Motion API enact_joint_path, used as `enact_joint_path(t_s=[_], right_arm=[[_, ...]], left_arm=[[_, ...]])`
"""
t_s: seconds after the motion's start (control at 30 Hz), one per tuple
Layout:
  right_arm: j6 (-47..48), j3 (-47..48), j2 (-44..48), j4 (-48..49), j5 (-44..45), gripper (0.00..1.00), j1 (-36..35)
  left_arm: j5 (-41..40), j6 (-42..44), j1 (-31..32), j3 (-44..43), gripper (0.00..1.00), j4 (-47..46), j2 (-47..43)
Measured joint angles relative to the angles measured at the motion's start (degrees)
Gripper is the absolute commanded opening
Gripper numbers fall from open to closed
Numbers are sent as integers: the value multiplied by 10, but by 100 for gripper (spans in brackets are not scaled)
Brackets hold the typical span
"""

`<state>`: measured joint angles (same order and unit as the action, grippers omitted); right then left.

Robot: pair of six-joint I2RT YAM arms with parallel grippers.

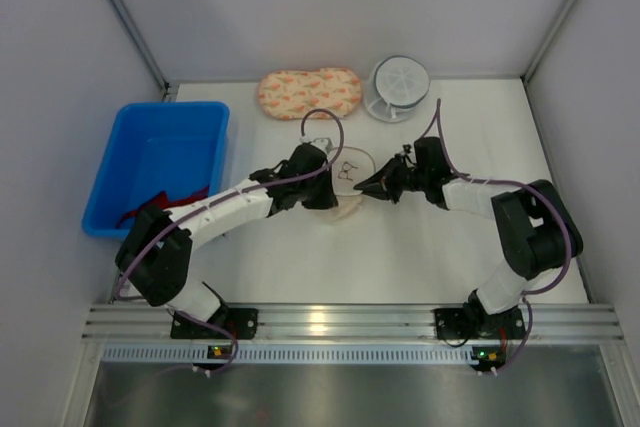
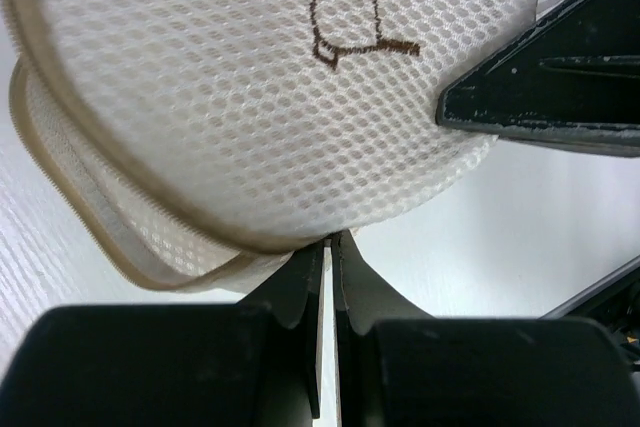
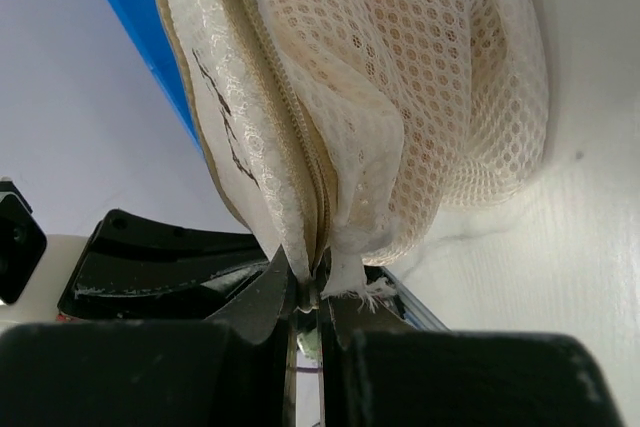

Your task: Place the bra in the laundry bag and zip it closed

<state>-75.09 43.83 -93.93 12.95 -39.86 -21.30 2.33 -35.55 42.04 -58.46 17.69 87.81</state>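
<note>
White table (image 1: 400,257) and pale grey walls framed the overhead view, with a blue bin (image 1: 160,162) holding a red cloth (image 1: 165,197) at the left, and a peach floral pouch (image 1: 310,93) and a white round ribbed container (image 1: 398,87) at the back. Near the middle lay the laundry bag (image 1: 352,169), its dark mark upward, between the left gripper (image 1: 335,194) and the right gripper (image 1: 363,189), both touching it. From the left wrist, the mesh dome (image 2: 250,97) filled the upper picture, zip teeth showing along its left rim, and the fingers (image 2: 300,282) were pressed together on the bag's lower edge, with a black finger of the other arm against the dome's right side. From the right wrist, the bag (image 3: 430,97) hung upright with its seam gathered, and that gripper's fingers (image 3: 270,297) were clamped tight on the zip edge; the bin (image 3: 130,27) showed behind.
</note>
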Motion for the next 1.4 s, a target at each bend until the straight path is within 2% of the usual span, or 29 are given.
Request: enact_joint_path(t_s=[0.3,0.5,0.53,0.6,0.63,0.73,0.77,1.07,1.27,1.37,1.4], right_arm=[[85,52,-1,-89,-12,0,20],[162,130,-35,-167,-42,0,41],[173,146,-44,-181,-49,4,41],[203,191,-68,-216,-65,20,41],[214,207,-75,-226,-68,36,41],[239,235,-84,-243,-64,68,44],[248,240,-84,-251,-63,70,47],[353,255,-47,-390,-71,68,61],[365,221,-5,-398,-88,66,22],[366,218,-9,-398,-91,61,-2],[367,220,-12,-398,-94,56,-5]], left_arm=[[29,45,-12,47,0,-1,-62],[64,108,-16,78,0,-28,-113],[72,117,-16,80,0,-37,-120],[83,130,-16,84,0,-51,-127],[89,132,-16,84,0,-58,-126],[110,132,-15,84,0,-67,-113],[117,131,-14,84,0,-72,-104],[129,105,-12,57,0,-111,-24],[129,93,-9,7,0,-153,18],[133,90,-3,-1,0,-163,22],[132,92,-2,-2,0,-158,21]])
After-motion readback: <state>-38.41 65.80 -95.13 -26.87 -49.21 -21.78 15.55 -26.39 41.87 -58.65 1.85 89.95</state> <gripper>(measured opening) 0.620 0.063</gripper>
